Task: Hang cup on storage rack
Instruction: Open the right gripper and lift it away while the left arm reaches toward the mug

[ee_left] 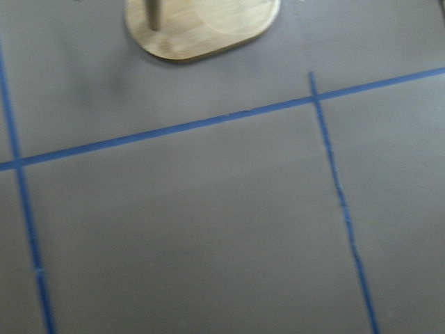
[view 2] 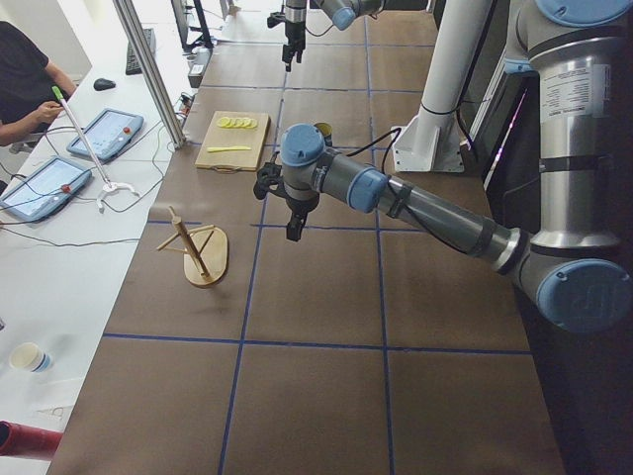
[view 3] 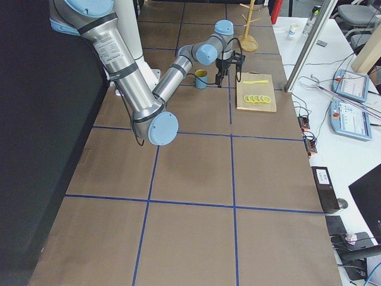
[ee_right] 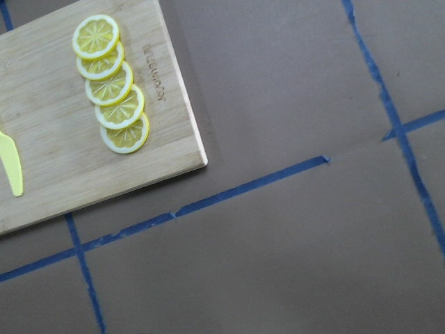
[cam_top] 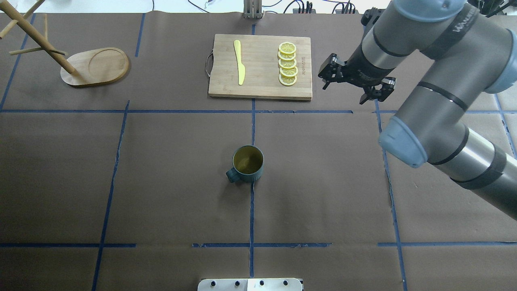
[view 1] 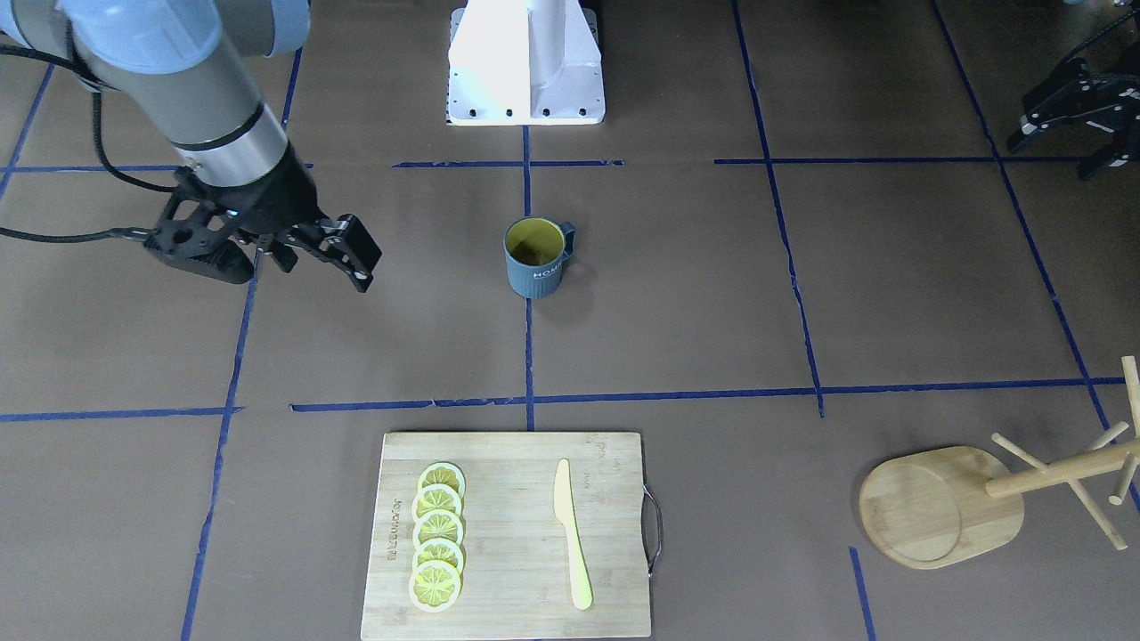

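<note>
The cup, a dark blue-grey mug with a yellow-green inside, stands upright in the middle of the table with nothing touching it. The storage rack, a bamboo mug tree, stands at the far left corner. Its base shows at the top of the left wrist view. My right gripper hovers open and empty beside the cutting board, well to the right of the cup. High above the table's left side, my left gripper hangs open and empty.
A bamboo cutting board lies at the far middle, with several lemon slices and a yellow knife on it. The robot's white base is at the near edge. A person sits at a side desk.
</note>
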Controlling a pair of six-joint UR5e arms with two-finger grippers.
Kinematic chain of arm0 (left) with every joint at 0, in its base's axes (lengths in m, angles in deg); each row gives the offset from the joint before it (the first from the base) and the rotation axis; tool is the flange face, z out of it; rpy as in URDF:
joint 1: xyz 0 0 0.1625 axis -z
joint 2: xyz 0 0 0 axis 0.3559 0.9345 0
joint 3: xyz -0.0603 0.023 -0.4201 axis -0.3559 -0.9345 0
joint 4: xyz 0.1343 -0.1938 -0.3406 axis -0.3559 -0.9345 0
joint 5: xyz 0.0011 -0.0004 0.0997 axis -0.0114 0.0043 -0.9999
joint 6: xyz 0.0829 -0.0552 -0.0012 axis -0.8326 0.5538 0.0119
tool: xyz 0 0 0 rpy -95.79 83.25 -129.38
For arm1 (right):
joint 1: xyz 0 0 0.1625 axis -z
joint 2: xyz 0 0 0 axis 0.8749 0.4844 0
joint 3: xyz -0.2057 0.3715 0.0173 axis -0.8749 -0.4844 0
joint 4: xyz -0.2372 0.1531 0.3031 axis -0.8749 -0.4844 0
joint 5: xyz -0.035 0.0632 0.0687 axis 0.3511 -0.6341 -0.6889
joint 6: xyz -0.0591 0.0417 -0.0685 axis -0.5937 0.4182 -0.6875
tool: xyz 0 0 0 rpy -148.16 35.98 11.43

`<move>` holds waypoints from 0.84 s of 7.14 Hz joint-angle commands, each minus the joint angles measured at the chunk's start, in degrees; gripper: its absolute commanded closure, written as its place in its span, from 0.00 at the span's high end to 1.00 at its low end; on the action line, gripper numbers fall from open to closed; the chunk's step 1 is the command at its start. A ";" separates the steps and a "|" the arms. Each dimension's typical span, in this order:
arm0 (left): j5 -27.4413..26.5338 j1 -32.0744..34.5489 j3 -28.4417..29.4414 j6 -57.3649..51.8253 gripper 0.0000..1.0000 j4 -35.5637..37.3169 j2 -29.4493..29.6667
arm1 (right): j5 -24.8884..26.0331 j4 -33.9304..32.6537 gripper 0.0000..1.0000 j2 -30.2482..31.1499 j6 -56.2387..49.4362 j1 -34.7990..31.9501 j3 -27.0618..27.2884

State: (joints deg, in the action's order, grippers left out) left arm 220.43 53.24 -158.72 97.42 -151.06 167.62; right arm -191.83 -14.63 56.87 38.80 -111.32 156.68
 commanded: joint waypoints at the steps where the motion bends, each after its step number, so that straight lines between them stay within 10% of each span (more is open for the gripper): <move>1: -3.95 -8.05 -0.14 1.92 1.00 -0.01 9.14 | -0.90 0.08 1.00 6.24 -10.33 -4.80 2.16; 6: -19.58 -32.90 2.50 1.75 1.00 -3.60 24.03 | -10.80 0.70 1.00 14.35 -25.82 -13.75 2.08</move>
State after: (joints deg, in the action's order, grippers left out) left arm 205.91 27.05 -156.40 99.16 -152.73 188.99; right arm -198.59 -14.12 69.75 15.47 -122.52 158.80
